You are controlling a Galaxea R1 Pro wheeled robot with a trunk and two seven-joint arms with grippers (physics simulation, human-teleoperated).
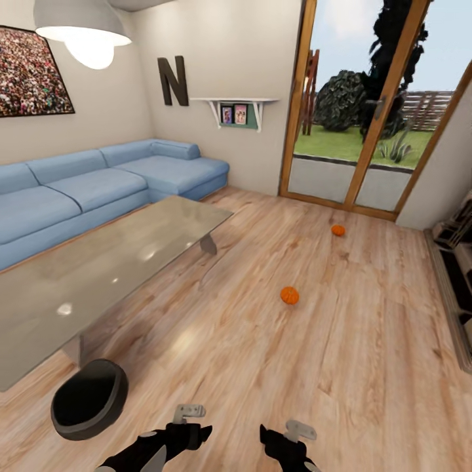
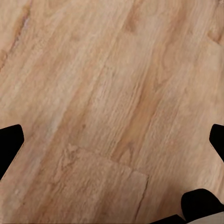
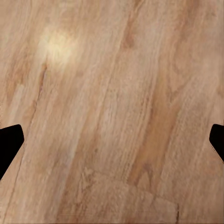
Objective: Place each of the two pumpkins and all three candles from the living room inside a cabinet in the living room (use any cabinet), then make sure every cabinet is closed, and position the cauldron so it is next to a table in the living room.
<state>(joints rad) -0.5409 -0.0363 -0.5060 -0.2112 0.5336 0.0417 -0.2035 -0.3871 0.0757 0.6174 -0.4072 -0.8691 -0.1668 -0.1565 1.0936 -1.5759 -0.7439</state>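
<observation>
Both our grippers, left (image 1: 190,419) and right (image 1: 288,436), spread wide, empty. We roll to near pumpkin (image 1: 289,295), approach low, skirt cauldron (image 1: 88,398) by table (image 1: 98,262).

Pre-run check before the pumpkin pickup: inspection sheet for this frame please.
Surface: wood floor, bare around both arms.
Job's things: near pumpkin and far pumpkin on the floor, apart; cauldron beside the glass table.
Clutter: nothing seen.
Grippers: left gripper and right gripper open, empty, over floor.
Cables: nothing seen.
Surroundings: blue sofa, glazed doors, wall shelf.
</observation>
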